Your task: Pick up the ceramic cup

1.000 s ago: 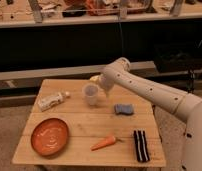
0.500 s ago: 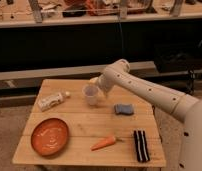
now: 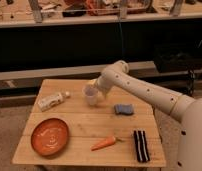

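The ceramic cup (image 3: 90, 95) is a small pale tumbler standing upright on the wooden table (image 3: 84, 125), near the middle of its back half. My gripper (image 3: 97, 88) is at the end of the white arm that reaches in from the right. It sits right against the cup's right, far side at rim height. The gripper's tip is partly hidden behind the cup.
A white bottle (image 3: 51, 101) lies on its side left of the cup. An orange plate (image 3: 50, 136) sits at the front left. A blue sponge (image 3: 124, 108) lies right of the cup, a carrot (image 3: 104, 143) and a black striped bar (image 3: 140, 145) at the front.
The arm has shifted slightly at the cup. The cup stays in nearly the same spot on the table.
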Available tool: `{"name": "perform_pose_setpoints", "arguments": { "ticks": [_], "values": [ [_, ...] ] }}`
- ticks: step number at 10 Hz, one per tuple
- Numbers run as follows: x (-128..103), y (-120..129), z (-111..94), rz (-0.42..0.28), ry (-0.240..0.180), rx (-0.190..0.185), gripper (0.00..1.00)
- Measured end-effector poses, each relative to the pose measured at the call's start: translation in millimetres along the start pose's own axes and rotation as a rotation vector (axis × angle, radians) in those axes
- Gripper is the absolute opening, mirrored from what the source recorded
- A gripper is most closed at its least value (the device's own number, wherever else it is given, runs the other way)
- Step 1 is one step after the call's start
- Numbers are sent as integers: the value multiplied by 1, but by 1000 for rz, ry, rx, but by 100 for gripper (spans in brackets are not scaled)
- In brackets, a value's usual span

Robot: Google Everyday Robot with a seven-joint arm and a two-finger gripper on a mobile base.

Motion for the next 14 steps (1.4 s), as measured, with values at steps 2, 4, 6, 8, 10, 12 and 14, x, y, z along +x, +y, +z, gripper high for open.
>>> {"name": "perform_pose_setpoints", "arguments": {
  "ticks": [2,4,6,8,10,12,14],
  "values": [
    [0,1,3,-12,-7,1,80],
    [0,2,7,-22,-11,3,80],
    [-2,-1,10,-33,-16,3,80],
    [-3,0,12,-43,-19,1,80],
    [-4,0,14,-49,-20,3,80],
    [-6,-1,17,-58,-23,4,80],
    [-7,-2,19,-63,-25,4,80]
  ]
}}
